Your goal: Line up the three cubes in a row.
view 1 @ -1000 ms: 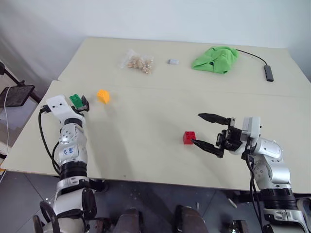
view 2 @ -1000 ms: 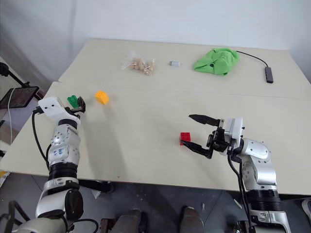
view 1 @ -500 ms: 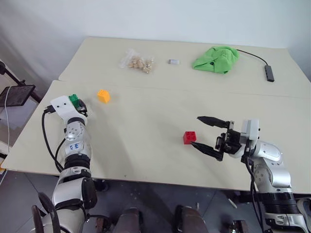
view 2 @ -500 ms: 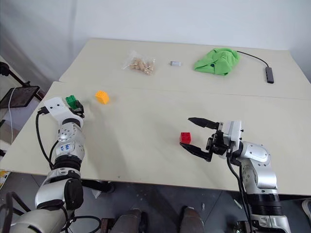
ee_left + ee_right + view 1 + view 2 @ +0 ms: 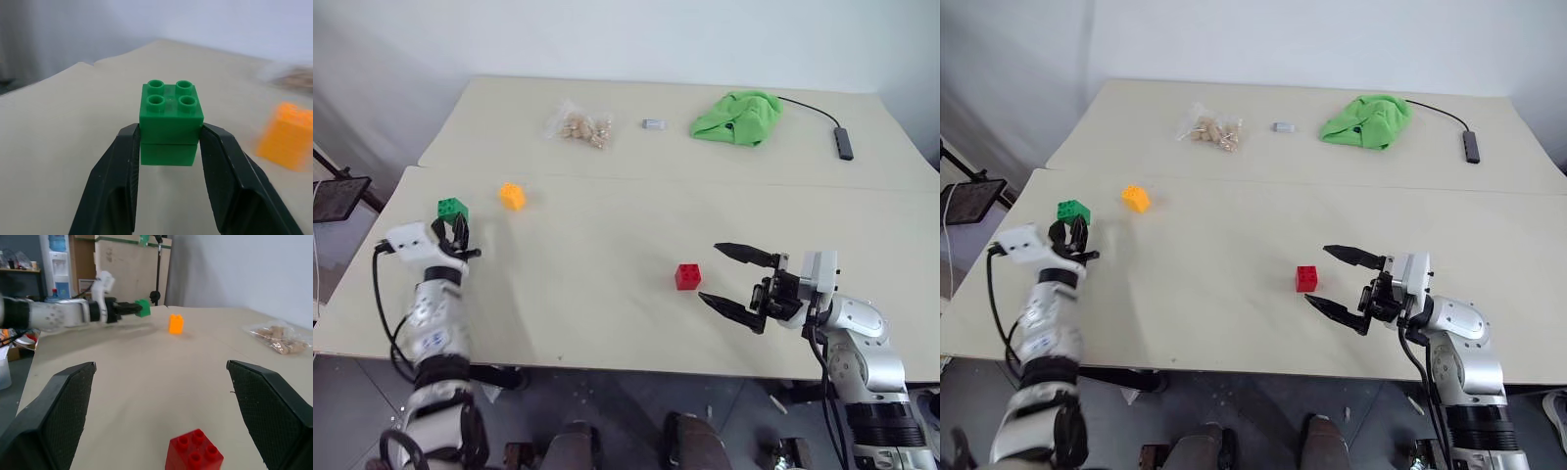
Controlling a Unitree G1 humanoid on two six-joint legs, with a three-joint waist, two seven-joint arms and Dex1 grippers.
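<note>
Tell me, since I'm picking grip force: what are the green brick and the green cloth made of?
The green brick looks like hard, smooth plastic: crisp edges, moulded studs, slight sheen. The green cloth looks like soft matte fabric, lying crumpled in folds; its fibre can't be told.

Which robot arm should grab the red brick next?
The right. Its open right gripper sits just beside the red brick, while the left gripper is busy holding the green brick.

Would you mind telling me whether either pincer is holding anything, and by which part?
The left pincer holds the green cube, clamped on its two opposite side faces, studs up. The right pincer is open, holding nothing.
</note>
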